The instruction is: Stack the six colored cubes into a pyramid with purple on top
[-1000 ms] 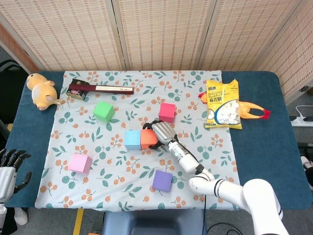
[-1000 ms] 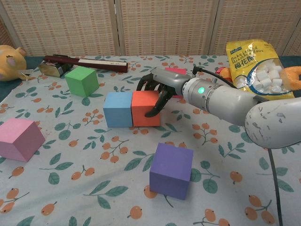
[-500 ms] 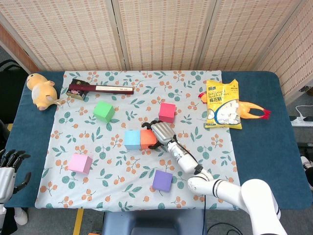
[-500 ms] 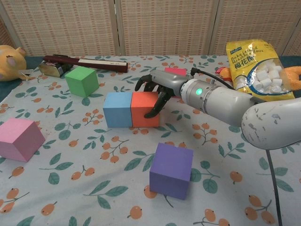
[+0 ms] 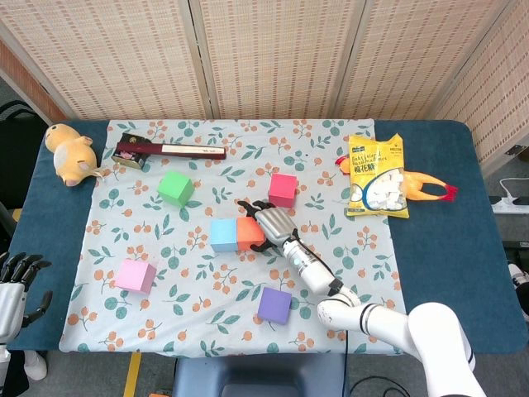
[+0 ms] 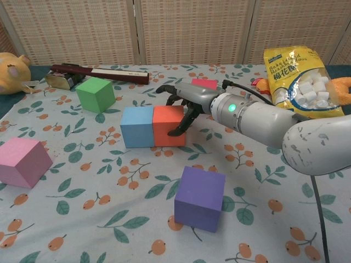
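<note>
The orange cube point(image 5: 250, 233) point(image 6: 169, 126) stands flush against the blue cube point(image 5: 223, 235) point(image 6: 137, 127) mid-cloth. My right hand point(image 5: 274, 223) point(image 6: 189, 101) hovers at the orange cube's right side. Its fingers are spread over the top edge and the thumb tip is at the cube's front face; it grips nothing. Behind the hand sits the red cube point(image 5: 283, 189) point(image 6: 204, 83). The green cube point(image 5: 176, 188) point(image 6: 95, 94) is at the back left, the pink cube point(image 5: 135, 275) point(image 6: 22, 162) at the front left, and the purple cube point(image 5: 274, 305) point(image 6: 200, 198) at the front. My left hand point(image 5: 15, 285) hangs open off the table's left edge.
A yellow plush toy point(image 5: 70, 153) point(image 6: 11, 71) lies at the far left. A dark red box point(image 5: 165, 150) point(image 6: 93, 74) lies along the back. A yellow snack bag point(image 5: 376, 176) point(image 6: 299, 76) and a rubber chicken point(image 5: 430, 188) lie at the right.
My right hand's fingers have lifted off the orange cube's top and stretched out. The cubes have stayed in place.
</note>
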Controlling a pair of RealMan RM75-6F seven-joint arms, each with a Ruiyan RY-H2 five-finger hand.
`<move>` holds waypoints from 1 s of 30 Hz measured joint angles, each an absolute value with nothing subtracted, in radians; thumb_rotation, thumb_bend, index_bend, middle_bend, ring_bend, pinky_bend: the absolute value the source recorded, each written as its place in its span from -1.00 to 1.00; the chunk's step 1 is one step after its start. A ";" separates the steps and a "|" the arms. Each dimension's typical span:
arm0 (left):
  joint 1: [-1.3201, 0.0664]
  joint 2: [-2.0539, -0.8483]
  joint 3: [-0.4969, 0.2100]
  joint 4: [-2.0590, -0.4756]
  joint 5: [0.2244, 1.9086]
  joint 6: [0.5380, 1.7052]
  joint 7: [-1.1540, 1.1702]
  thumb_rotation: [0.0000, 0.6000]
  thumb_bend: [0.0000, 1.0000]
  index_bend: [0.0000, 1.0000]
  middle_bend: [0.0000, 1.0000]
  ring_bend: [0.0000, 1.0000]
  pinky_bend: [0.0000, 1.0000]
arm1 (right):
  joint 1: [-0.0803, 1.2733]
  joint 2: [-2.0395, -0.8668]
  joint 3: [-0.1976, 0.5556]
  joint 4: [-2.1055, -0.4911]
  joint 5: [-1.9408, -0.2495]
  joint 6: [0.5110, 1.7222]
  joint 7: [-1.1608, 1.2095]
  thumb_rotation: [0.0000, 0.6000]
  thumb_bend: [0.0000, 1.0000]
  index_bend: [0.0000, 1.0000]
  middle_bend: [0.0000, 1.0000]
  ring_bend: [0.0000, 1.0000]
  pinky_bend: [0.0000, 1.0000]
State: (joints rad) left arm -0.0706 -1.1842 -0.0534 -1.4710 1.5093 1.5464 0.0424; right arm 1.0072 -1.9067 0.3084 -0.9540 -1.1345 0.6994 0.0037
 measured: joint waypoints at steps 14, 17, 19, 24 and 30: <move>-0.075 -1.182 -0.053 -1.474 1.514 1.543 0.049 1.00 -0.24 -0.42 -0.59 -0.73 -0.83 | 1.000 -1.890 0.303 -0.990 -1.120 0.694 -0.017 1.00 -0.82 -1.00 -0.73 -0.98 -0.80; -0.074 -1.182 -0.053 -1.474 1.514 1.544 0.049 1.00 -0.24 -0.43 -0.59 -0.73 -0.83 | 0.998 -1.887 0.302 -0.994 -1.119 0.694 -0.019 1.00 -0.87 -1.00 -0.79 -1.00 -0.84; -0.076 -1.183 -0.054 -1.475 1.515 1.543 0.050 1.00 -0.24 -0.43 -0.59 -0.73 -0.83 | 0.996 -1.882 0.301 -1.004 -1.116 0.695 -0.024 1.00 -0.89 -1.00 -0.82 -1.00 -0.85; -0.083 -1.180 -0.054 -1.476 1.523 1.539 0.055 1.00 -0.24 -0.43 -0.59 -0.73 -0.83 | 0.987 -1.861 0.301 -1.044 -1.107 0.702 -0.037 1.00 -0.96 -1.00 -0.93 -1.00 -0.91; -0.111 -1.172 -0.056 -1.475 1.544 1.513 0.049 1.00 -0.24 -0.43 -0.59 -0.73 -0.83 | 0.956 -1.788 0.302 -1.162 -1.103 0.742 -0.058 1.00 -1.00 -1.00 -0.99 -1.00 -0.99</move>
State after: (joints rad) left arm -0.1107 -1.1724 -0.0558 -1.4754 1.5437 1.5134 0.0485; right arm 0.9564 -1.7884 0.3017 -1.1618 -1.1032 0.7423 -0.0578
